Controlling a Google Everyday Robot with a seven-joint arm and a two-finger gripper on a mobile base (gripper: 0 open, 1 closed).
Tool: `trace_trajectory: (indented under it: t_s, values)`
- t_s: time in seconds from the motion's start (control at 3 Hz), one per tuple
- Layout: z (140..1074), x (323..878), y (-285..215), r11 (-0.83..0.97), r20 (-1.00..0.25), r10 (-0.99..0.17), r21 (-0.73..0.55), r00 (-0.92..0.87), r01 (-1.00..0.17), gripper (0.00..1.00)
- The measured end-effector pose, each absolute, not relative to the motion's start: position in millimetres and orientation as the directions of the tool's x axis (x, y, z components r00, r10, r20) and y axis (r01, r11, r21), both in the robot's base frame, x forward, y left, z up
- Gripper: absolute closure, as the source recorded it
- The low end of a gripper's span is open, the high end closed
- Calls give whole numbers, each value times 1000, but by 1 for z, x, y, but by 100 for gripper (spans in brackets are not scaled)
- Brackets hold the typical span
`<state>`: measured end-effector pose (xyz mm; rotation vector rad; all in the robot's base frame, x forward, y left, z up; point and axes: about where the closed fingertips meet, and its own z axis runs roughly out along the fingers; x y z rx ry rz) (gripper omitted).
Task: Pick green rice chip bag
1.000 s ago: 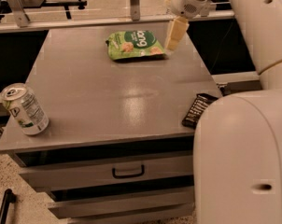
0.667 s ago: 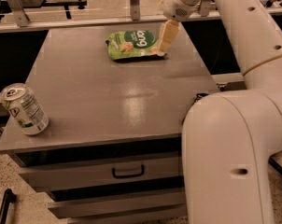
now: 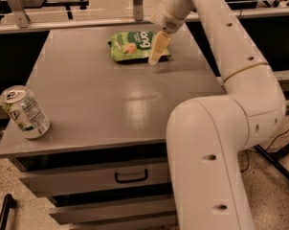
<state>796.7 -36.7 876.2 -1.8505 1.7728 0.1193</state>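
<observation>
The green rice chip bag lies flat at the far middle of the grey cabinet top. It is light green with a dark green patch and white lettering. My gripper hangs from the white arm and points down over the bag's right end, at or just above its surface. The gripper covers that end of the bag.
A silver soda can with a green label stands near the front left corner. The arm's big white link fills the front right and hides that side of the top. Drawers with a dark handle are below the front edge.
The gripper has moved left and lower, from beside the bag's right edge to over its right end. The arm has swung left and now hides the dark bar at the right edge.
</observation>
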Motion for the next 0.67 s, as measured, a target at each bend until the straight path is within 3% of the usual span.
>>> trace_trajectory:
  t_s: [0.67]
  values:
    - [850,806,-8,2,-465,-873,-304,146,-953,41]
